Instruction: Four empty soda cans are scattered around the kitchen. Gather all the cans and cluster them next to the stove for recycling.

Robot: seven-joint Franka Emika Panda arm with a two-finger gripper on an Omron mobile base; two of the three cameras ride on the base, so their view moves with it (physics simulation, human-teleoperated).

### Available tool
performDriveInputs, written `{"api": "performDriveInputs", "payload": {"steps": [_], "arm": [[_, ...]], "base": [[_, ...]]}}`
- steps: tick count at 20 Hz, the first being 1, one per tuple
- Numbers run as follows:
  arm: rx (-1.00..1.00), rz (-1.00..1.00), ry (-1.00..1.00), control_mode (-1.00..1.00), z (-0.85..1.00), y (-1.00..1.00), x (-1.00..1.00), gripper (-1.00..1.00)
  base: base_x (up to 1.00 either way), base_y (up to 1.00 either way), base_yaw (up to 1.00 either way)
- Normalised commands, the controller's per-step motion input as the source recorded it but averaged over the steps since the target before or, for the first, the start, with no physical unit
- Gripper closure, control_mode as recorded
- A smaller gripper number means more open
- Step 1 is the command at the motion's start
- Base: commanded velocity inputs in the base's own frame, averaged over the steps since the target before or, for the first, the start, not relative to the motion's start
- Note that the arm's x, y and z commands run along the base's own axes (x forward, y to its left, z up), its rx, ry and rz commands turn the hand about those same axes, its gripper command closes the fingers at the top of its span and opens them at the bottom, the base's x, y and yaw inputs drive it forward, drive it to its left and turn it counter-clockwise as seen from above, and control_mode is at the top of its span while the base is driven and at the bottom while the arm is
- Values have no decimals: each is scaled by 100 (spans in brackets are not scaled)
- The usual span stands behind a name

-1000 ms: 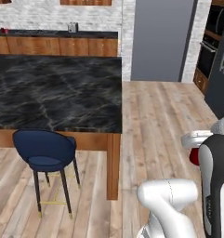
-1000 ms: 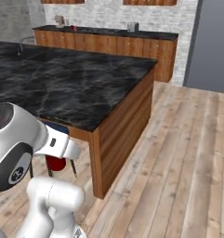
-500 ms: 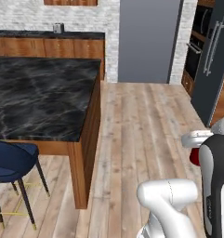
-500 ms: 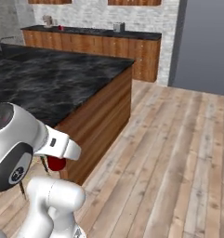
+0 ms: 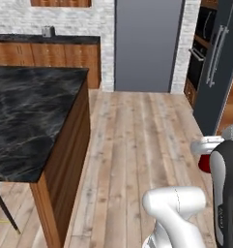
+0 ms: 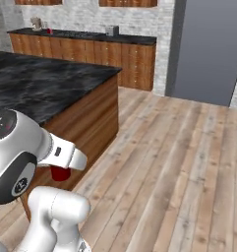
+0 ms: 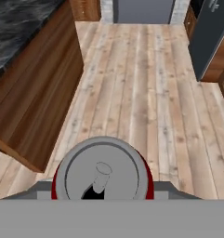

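Transit is the step in hand: both base views have swung since a second ago, the blue stool nearly gone and the island table slid to one side, which I read as the base turning, not things moving. One soda can sits gripped in the hand, jaws narrowed on its red sides, silvery top facing the camera; it shows red beside the arm. No stove is visible, so delivery likely lies ahead. Open plank floor offers broad room; the island's wooden corner sits near, the dark tall cabinet borders the other side.
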Motion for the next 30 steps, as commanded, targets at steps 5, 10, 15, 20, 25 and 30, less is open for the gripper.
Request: {"api": "performDriveInputs", "payload": {"steps": [5,10,15,20,25,30], "arm": [[0,0,0,100,0,0,0,100],[0,0,0,100,0,0,0,100],[0,0,0,100,0,0,0,100],[0,0,0,100,0,0,0,100],[0,0,0,100,0,0,0,100],[0,0,0,100,0,0,0,100]], "base": [[100,-49,0],[72,-66,-2],[74,-55,-5],[100,-45,-4],[100,-37,-1],[100,-35,-2]]}}
